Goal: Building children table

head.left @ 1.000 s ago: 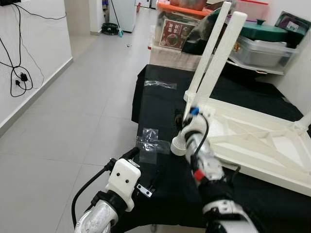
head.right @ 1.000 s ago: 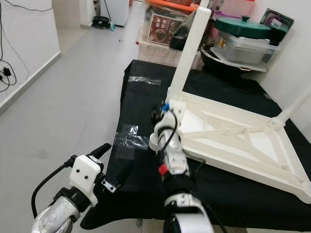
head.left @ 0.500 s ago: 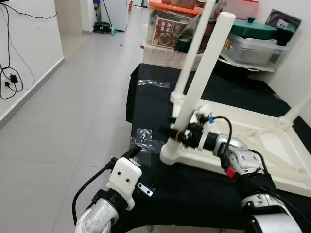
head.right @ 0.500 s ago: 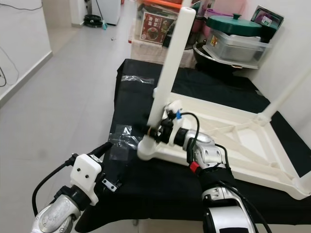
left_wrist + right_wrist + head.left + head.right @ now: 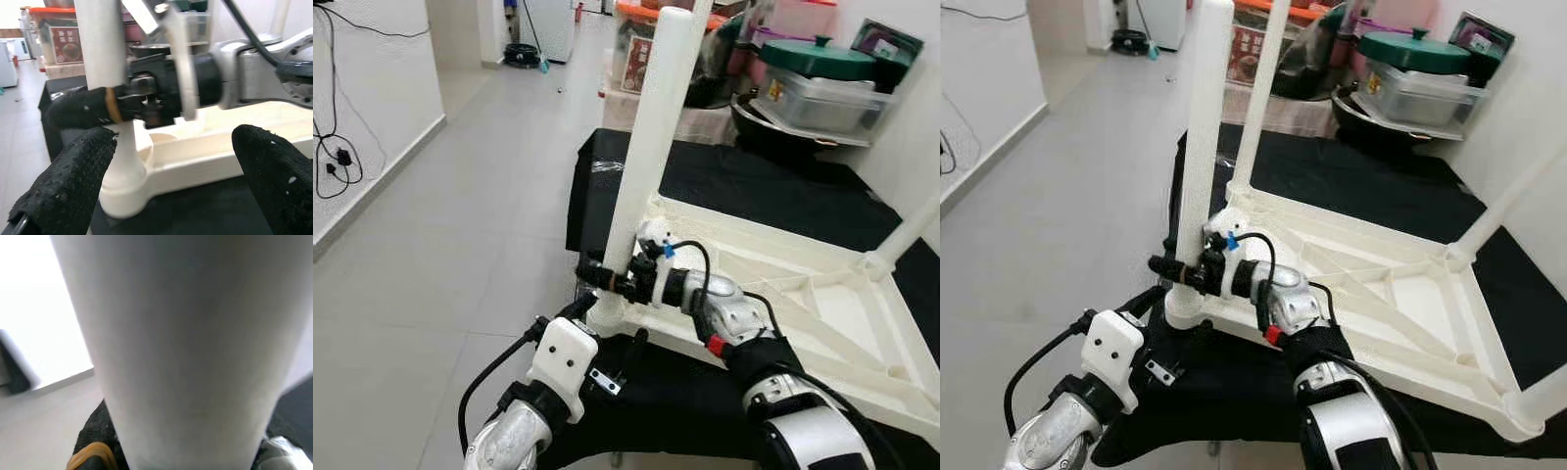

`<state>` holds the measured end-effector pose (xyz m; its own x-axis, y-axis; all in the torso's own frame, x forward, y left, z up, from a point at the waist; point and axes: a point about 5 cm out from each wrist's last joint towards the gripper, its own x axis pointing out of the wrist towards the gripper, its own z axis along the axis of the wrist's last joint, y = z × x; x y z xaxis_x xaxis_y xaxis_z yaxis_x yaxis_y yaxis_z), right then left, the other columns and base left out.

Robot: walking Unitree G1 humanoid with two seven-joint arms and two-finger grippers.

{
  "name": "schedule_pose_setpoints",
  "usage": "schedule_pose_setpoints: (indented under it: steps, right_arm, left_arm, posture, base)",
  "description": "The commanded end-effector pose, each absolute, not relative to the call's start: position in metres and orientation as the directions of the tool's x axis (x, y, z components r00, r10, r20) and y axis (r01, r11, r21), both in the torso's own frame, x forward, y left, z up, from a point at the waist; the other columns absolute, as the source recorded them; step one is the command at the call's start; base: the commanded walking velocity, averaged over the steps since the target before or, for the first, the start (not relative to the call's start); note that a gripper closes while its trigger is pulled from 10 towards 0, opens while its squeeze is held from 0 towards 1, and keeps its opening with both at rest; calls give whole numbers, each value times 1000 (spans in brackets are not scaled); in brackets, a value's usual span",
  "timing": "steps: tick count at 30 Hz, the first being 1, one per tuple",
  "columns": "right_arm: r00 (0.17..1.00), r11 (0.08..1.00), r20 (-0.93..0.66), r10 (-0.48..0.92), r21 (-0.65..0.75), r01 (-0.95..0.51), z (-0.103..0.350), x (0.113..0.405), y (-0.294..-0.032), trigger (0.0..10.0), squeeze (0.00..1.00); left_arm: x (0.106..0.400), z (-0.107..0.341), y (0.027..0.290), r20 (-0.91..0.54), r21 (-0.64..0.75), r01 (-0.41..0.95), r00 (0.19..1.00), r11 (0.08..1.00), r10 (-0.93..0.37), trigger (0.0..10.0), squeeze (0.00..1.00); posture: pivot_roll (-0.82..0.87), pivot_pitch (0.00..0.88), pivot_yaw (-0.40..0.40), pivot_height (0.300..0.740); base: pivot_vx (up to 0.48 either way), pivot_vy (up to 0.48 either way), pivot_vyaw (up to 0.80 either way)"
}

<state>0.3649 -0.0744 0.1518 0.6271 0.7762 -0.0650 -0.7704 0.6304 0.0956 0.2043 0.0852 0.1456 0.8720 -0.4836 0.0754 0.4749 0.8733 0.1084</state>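
White plastic made up the whole job: the tabletop [image 5: 803, 304] lay upside down on a surface [image 5: 773, 186] under a black cloth, so that its corner sockets faced up and could take the legs. In the left eye view the right claw [image 5: 602, 276] was clamped on a leg [image 5: 651, 127] low down, close to the near corner socket [image 5: 605, 315]. I judged the grip was low because there the leg is easier to steer and press into the socket. A second leg [image 5: 906, 235] stood at the far right corner.

In the right eye view the held leg [image 5: 1203, 127] stood nearly upright over the near corner, and another leg [image 5: 1258, 103] rose behind it at the far corner. The left claw [image 5: 1151, 299] waited just beside and below that corner, touching nothing. Perhaps it was kept there to steady the tabletop when needed.

In the left wrist view the left claw's fingers [image 5: 63, 181] were wide apart, with the socket [image 5: 122, 196] and the foot of the leg [image 5: 100, 44] between them at some distance. The right claw [image 5: 102, 105] reached across and pinched the leg.

In the right wrist view the leg [image 5: 186, 352] was very near the camera, and a black finger [image 5: 93, 450] with an orange band showed beside it. From these pictures I could not tell whether the leg was fully seated.
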Motion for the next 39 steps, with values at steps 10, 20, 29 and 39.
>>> schedule_pose_setpoints:
  steps: [10,20,29,39]
  right_arm:
    - [942,934,-176,-285,169,314,137,356,-140,0,0]
    - [990,929,-129,-53,358,97,144,360,-89,10000,1000]
    - [947,855,101,304,410,-318,175,371,-104,10000,0]
    - [433,450,-133,892,166,-877,143,344,-109,10000,0]
  left_arm:
    - [203,141,81,61,103,488,866,867,-495,10000,0]
    - [203,140,83,55,108,484,869,869,-491,10000,0]
    - [204,140,83,55,108,484,869,868,-492,10000,0]
    - [205,141,82,60,109,488,866,866,-496,10000,0]
  posture:
    - [154,0,-171,740]
    - [155,0,-171,740]
    - [150,0,-169,740]
    - [158,0,-173,740]
  base:
    - [0,0,0]
    - [0,0,0]
    - [0,0,0]
    - [0,0,0]
